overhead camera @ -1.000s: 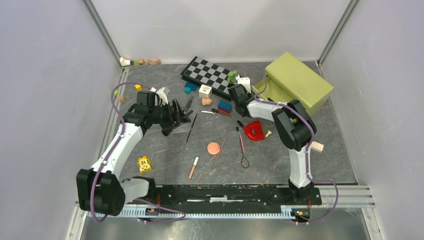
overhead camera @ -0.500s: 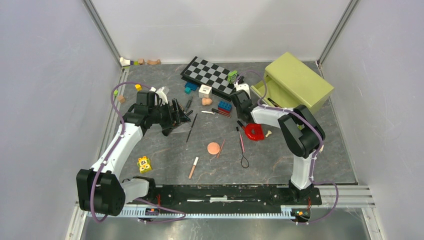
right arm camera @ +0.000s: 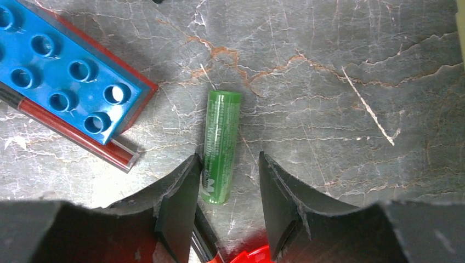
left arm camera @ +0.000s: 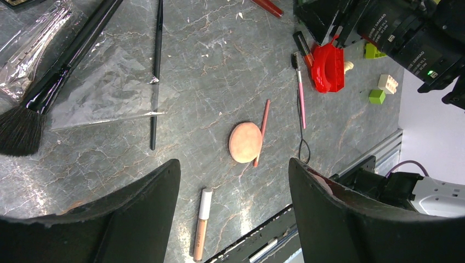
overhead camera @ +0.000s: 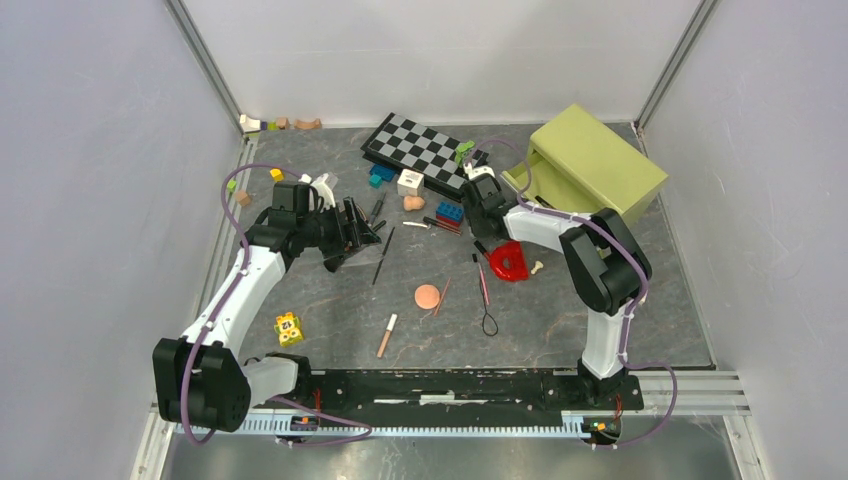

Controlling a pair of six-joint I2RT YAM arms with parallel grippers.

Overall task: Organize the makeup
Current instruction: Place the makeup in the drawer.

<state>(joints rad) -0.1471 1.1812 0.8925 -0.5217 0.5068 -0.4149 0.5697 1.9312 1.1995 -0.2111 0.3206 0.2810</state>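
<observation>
Shift since a second ago: right arm (overhead camera: 598,262) is swinging its elbow out toward the right and its wrist a little toward the front of the table; left arm (overhead camera: 240,285) is keeping the same pose.
Right gripper (right arm camera: 228,164): is hovering low with its jaws apart, one finger on each side of the near end of a green tube (right arm camera: 222,145); whether either finger is touching the tube cannot be told.
Green tube: is lying flat on the grey tabletop (right arm camera: 351,66), just beside a blue brick (right arm camera: 66,82) that is sitting on a red brick (right arm camera: 82,139).
Left gripper (left arm camera: 234,164): is hanging wide open and holding nothing, looking down over the middle of the table.
Peach puff (left arm camera: 245,142): is lying flat near the table's middle, with a thin pink pencil (left arm camera: 262,131) touching its edge.
Tan stick with a white cap (left arm camera: 202,223): is lying alone toward the near edge.
Pink-handled brush (left arm camera: 299,87): is lying just beside the red horseshoe piece (left arm camera: 328,67).
Large black brush (left arm camera: 60,71): is resting partly on a clear plastic bag (left arm camera: 104,82), with a thin black brush (left arm camera: 156,71) lying across the bag's edge.
Back of the table: a checkerboard (overhead camera: 420,148) and a green box (overhead camera: 595,165) are sitting there.
</observation>
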